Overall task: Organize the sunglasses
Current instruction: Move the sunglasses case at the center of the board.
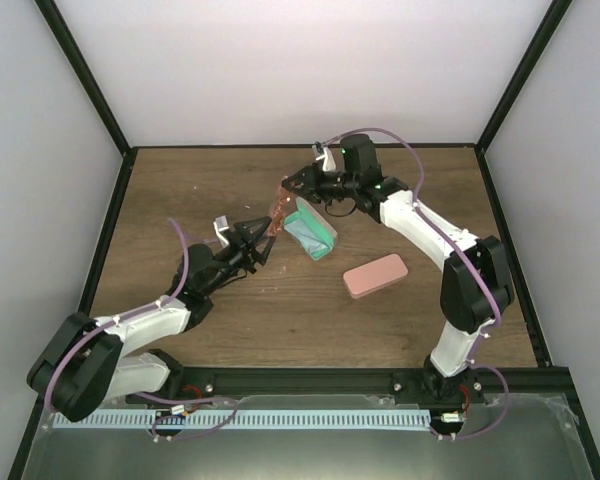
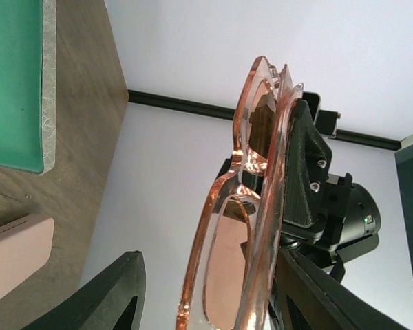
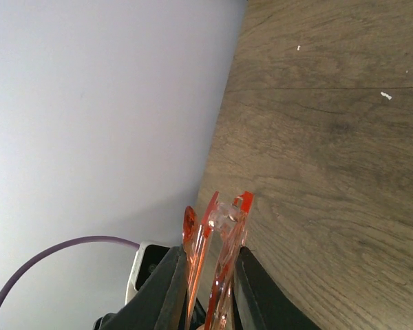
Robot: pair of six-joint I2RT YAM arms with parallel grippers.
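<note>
Right gripper [image 3: 208,282] pinches the sunglasses [image 3: 226,227] beside the green case [image 1: 318,238], left gripper [image 1: 268,240] spread around them, not yet stowed.

Folded sunglasses [image 2: 228,265] held in mid-air
Translucent pink-orange frame with rosy lenses, temples folded in (only one pair shows). It is pinched edge-on between the right gripper's [image 3: 208,275] fingers, and its other end stands between the left gripper's [image 1: 263,243] parted fingers.
</note>
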